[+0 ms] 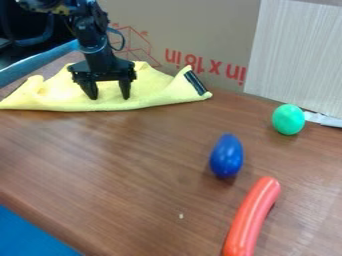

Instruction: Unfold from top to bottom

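The brown wooden table (133,165) takes up most of the scene, with a cardboard box (180,30) standing along its far side and a pale panel (294,55) at the far right. The yellow cloth (157,95) lies at the far left, its far side rumpled, its near edge fairly straight, and a dark striped patch (195,83) on its right corner. Over the middle of the cloth hangs the black gripper (108,95), pointing down, its two fingers spread wide with a gap between them. A red sausage (252,217) lies at the near right, slanting away to the right at its far end. Left of its far end and a little farther back is a blue egg (226,156), and farther off to the right, a smaller green egg (288,119)
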`<move>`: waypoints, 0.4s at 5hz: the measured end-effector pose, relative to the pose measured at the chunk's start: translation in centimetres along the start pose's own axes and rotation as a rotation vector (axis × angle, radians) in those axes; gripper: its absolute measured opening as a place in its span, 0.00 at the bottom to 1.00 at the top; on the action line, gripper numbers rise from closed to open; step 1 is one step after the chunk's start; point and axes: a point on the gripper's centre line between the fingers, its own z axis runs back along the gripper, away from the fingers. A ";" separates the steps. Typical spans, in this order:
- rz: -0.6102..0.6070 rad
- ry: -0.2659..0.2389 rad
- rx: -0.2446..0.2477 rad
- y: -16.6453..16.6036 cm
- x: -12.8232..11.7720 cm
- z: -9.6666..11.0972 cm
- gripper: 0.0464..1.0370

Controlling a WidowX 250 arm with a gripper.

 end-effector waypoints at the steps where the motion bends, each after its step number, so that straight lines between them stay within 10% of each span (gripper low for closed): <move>1: -0.042 0.031 -0.022 -1.1 -2.1 0.6 0.96; 2: -0.090 0.061 -0.051 -1.8 -4.8 1.4 0.96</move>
